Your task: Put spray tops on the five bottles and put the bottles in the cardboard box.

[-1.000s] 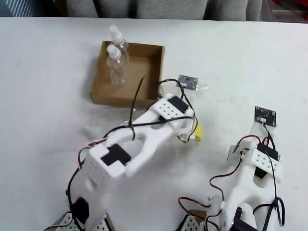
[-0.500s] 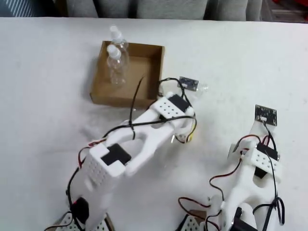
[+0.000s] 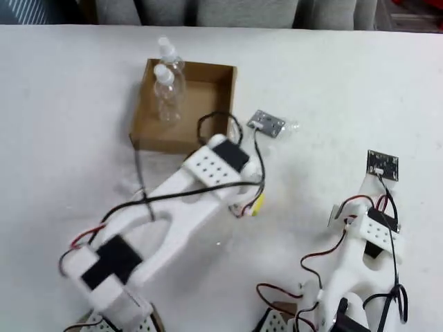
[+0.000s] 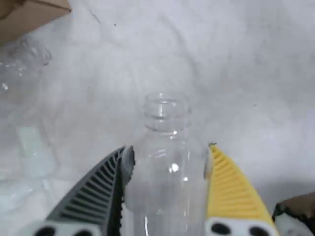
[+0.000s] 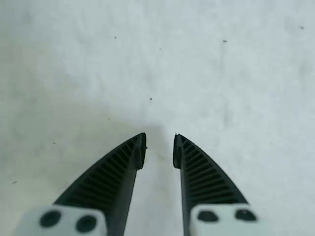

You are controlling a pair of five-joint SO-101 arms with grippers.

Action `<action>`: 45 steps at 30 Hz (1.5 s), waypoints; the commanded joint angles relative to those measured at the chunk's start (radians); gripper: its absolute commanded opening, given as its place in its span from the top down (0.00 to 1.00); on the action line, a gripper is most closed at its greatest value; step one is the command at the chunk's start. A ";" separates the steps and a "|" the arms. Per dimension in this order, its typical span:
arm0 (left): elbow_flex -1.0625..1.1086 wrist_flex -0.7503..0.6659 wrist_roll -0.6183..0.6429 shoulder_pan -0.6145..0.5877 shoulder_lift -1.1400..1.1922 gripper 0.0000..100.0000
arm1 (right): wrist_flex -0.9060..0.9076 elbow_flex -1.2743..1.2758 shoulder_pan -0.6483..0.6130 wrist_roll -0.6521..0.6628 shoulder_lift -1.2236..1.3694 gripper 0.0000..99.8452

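My left gripper [image 4: 170, 148] is shut on a clear bottle [image 4: 167, 182] whose open neck has no spray top. Its grey and yellow fingers [image 4: 231, 187] press the bottle's sides. In the high view the yellow finger [image 3: 256, 204] shows under the left arm, in front of the cardboard box [image 3: 208, 104]. Two bottles with spray tops [image 3: 167, 90] stand in the box's left part. My right gripper [image 5: 158, 147] hangs slightly open over bare table, with nothing between its fingers. The right arm [image 3: 374, 235] stays at the front right.
A clear plastic piece [image 3: 291, 126] lies on the table right of the box, next to the left wrist's camera board [image 3: 266, 124]. In the left wrist view a box corner [image 4: 29, 12] and blurred clear plastic [image 4: 27, 59] lie beyond the held bottle. The tabletop is white.
The left arm has swung left and drawn back toward the table's front, carrying its gripper a little left and nearer. The right arm has kept still.
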 commanded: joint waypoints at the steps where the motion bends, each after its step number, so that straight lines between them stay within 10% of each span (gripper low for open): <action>1: 0.173 -0.046 -0.084 -0.041 -0.251 0.98 | -0.010 -0.005 -0.007 -0.005 -0.016 0.93; 13: 0.632 -0.092 -0.215 -0.340 -0.828 0.98 | 0.053 -0.005 -0.008 -0.005 -0.025 0.93; 26: 0.778 -0.163 -0.310 -1.059 -0.920 0.98 | 0.182 -0.078 -0.150 -0.012 -0.027 0.93; 33: 0.848 -0.341 -0.307 -1.279 -0.789 0.98 | 0.323 -0.245 -0.409 -0.094 -0.027 0.93; 45: 0.852 -0.497 -0.307 -1.300 -0.647 0.98 | 0.208 -0.425 -0.958 -0.397 -0.015 0.93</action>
